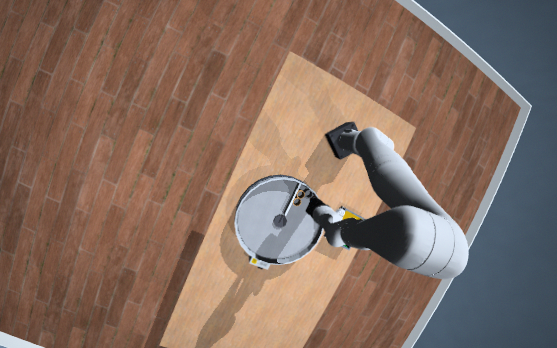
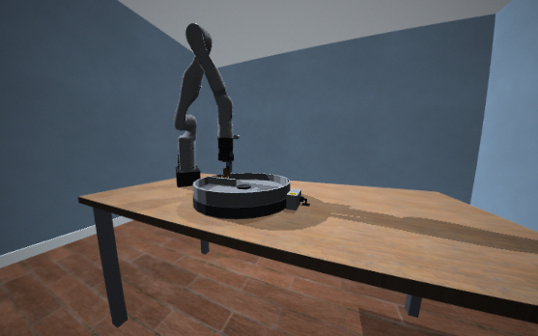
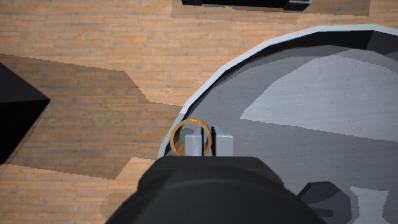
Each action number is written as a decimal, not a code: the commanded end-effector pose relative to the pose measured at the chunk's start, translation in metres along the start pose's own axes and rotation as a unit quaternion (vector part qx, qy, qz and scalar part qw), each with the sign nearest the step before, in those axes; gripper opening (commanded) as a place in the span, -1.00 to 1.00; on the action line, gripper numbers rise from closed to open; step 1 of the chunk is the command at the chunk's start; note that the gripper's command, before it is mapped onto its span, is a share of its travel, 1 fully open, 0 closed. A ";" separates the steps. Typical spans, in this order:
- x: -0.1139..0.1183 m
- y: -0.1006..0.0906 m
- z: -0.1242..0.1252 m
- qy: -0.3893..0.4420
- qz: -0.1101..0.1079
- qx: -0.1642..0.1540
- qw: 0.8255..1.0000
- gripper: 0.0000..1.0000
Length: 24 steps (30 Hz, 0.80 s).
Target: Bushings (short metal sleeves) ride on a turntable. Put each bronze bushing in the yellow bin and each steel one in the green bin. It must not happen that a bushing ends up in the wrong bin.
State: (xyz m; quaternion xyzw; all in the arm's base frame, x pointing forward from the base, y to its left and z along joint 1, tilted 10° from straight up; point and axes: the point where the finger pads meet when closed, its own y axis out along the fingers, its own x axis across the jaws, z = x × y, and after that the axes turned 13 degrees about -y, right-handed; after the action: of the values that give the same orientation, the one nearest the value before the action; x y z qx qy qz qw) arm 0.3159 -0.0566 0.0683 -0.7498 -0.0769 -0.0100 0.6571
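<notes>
My gripper (image 2: 229, 169) (image 3: 207, 137) is shut on the wall of a bronze bushing (image 2: 226, 172) (image 3: 191, 120), one finger inside the ring and one outside. It is low over the edge of the turntable (image 1: 259, 207) (image 2: 240, 199) (image 3: 300, 90); the arm hides the fingers in the top view. Two bronze bushings, one (image 1: 297, 205) nearer the hub and one (image 1: 301, 197) nearer the rim, sit by the straight divider. A grey bushing (image 1: 310, 195) lies beside them. The yellow bin (image 1: 351, 214) is partly under the arm. Only a sliver of the green bin (image 1: 346, 246) shows.
The divider (image 1: 292, 199) runs from the turntable's hub (image 1: 279, 220) (image 2: 243, 186) (image 3: 325, 200) to its rim. A small control box (image 1: 259, 262) (image 2: 294, 199) is on the turntable's outer side. The arm's black base (image 1: 338, 141) (image 2: 187, 177) stands on the table (image 1: 289, 90) (image 2: 405, 232).
</notes>
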 end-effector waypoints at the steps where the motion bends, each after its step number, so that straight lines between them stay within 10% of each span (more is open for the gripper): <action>1: 0.000 -0.001 -0.001 0.001 -0.001 0.000 1.000 -1.00; 24: 0.000 -0.008 -0.001 0.001 -0.001 0.000 1.000 -1.00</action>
State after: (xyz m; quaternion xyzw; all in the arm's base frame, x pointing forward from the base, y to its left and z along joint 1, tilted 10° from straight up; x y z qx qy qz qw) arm 0.3140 -0.0558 0.0748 -0.7497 -0.0761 -0.0095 0.6573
